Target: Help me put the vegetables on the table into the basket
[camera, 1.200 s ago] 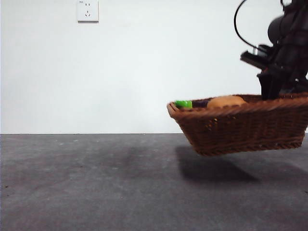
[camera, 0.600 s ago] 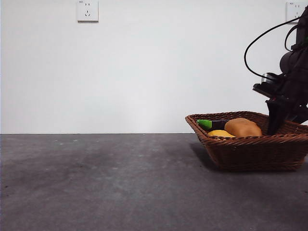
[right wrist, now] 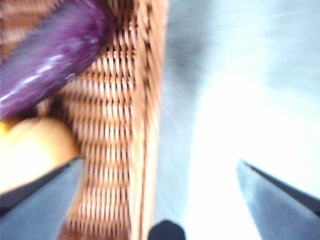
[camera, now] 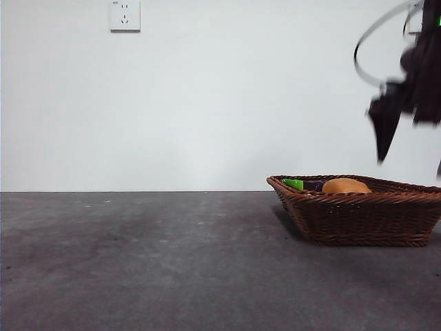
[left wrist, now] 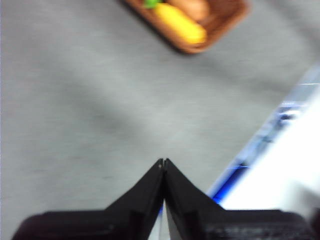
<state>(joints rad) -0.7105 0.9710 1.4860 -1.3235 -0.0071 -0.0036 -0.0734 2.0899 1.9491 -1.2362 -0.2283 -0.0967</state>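
Observation:
The wicker basket (camera: 358, 219) rests on the table (camera: 138, 262) at the right. Inside it I see the orange-brown potato (camera: 344, 185) and the eggplant (camera: 307, 185) with its green cap; the corn is hidden behind the rim here. My right gripper (camera: 383, 141) hangs blurred above the basket's right part, clear of it. In the right wrist view this gripper (right wrist: 160, 161) is open over the basket's wall (right wrist: 115, 140), with the eggplant (right wrist: 55, 55) and potato (right wrist: 30, 150) close by. My left gripper (left wrist: 163, 162) is shut and empty, far from the basket (left wrist: 220, 25), where the corn (left wrist: 181, 24) lies.
A white wall with a power outlet (camera: 125, 15) stands behind the table. In the left wrist view the table's edge (left wrist: 250, 150) runs close beside my left gripper, with a white and blue area beyond it.
The basket came down from the air onto the table and shifted right. My right gripper let go of its rim and rose above it.

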